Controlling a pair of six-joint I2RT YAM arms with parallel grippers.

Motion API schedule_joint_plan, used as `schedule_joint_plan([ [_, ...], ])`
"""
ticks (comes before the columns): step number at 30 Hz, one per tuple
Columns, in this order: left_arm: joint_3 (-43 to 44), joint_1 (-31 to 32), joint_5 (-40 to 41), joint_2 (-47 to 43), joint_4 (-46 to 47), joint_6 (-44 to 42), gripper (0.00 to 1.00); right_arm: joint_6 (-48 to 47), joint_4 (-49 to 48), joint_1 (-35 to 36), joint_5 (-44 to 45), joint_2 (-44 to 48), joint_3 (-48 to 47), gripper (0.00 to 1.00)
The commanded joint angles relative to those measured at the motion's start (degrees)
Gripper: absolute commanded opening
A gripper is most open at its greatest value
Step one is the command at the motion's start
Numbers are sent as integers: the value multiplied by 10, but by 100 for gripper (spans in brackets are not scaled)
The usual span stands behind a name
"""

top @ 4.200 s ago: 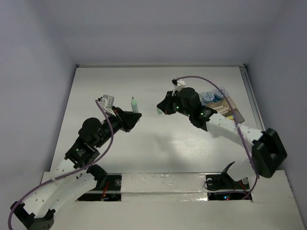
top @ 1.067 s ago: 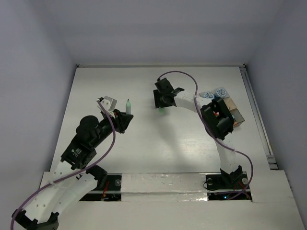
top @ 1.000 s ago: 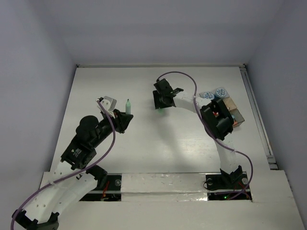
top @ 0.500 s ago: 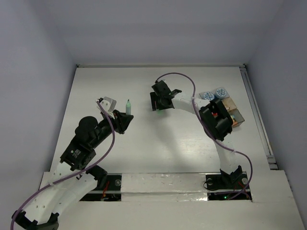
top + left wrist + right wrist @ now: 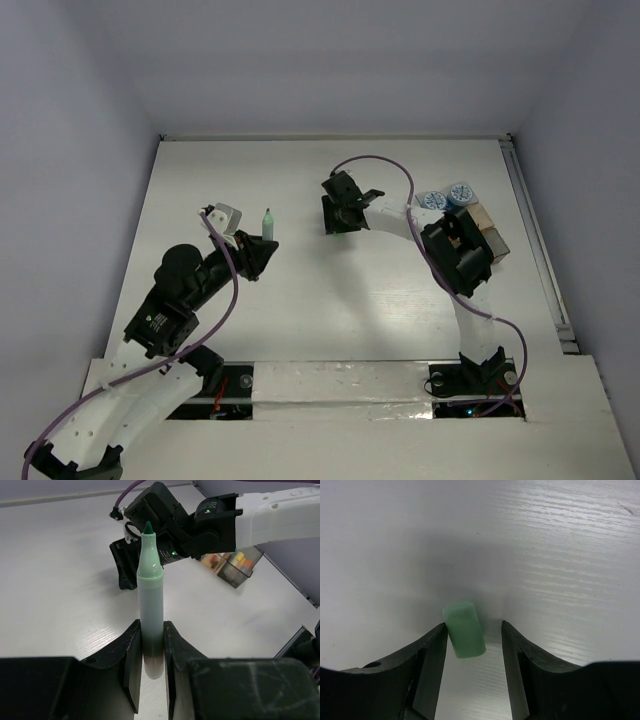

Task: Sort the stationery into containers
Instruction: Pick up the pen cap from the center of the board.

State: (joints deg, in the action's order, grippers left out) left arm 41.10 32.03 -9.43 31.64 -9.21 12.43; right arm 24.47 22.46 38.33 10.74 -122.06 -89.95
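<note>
A pale green pen (image 5: 150, 595) stands upright with its dark green tip bare, and my left gripper (image 5: 150, 632) is shut on its lower end. From above, the pen (image 5: 267, 222) rises from the left gripper (image 5: 260, 250) at mid-left. My right gripper (image 5: 473, 626) is open and low over the table. A short green cap (image 5: 464, 629) lies between its fingers, against the left one with a gap to the right one. In the top view the right gripper (image 5: 338, 220) hides the cap. The containers (image 5: 487, 238) sit at the right.
Two round blue-and-white pots (image 5: 433, 200) (image 5: 460, 192) stand just behind the containers. The left wrist view shows a tray (image 5: 241, 563) holding yellow and orange pieces. The right arm's white link and purple cable (image 5: 385, 165) arch over the table middle.
My right gripper has shifted slightly right over the green cap, which showed beside it in the top view before. The left arm and its pen have stayed still.
</note>
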Motion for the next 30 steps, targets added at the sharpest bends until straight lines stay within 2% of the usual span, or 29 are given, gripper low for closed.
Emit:
schedule_joint_plan([
  [1, -2, -4, -11, -6, 31, -6, 0, 10, -11, 3, -23, 9, -7, 52],
  [16, -3, -4, -14, -10, 32, -6, 0, -80, 92, 3, 18, -53, -106, 54],
  [30, -4, -4, -14, -9, 31, -4, 0, -107, 138, 3, 31, -113, -165, 43],
])
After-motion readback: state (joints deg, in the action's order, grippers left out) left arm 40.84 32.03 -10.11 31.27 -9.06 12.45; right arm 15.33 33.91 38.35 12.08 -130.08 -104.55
